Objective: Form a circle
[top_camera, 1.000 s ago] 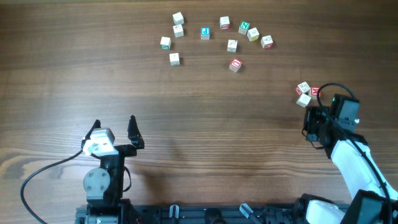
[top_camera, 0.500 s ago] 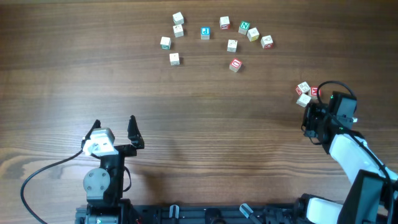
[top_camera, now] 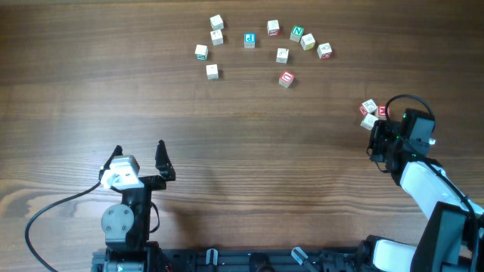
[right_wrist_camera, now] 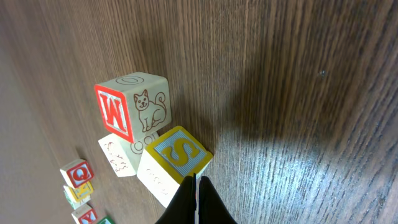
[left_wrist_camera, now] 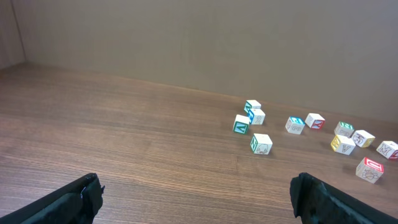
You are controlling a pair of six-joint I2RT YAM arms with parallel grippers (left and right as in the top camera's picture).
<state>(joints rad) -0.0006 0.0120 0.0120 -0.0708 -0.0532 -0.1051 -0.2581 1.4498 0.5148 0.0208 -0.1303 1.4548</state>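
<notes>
Right gripper has its two fingers pressed flat together, nothing between them, and the joined tip sits right at the near corner of the yellow S block. Whether it actually touches that corner, I can't tell from the wrist view.

Everything else is placed from that S block. Just beyond it, touching or very nearly, stands the red M block with a cat drawn on its side face. Tucked against the S block's far-left side is a pale block, partly hidden behind it. These three make a tight little knot on the wooden table, over by the right arm.

Well away from the S block, up and to the left in the overhead view, lies the main scatter of letter blocks, spread in a loose, broken arc rather than a closed ring. One red-faced block sits on the near edge of that scatter, on the side closest to the S block.

Left gripper is far from the S block, on the opposite side of the table, jaws spread wide and holding nothing.
</notes>
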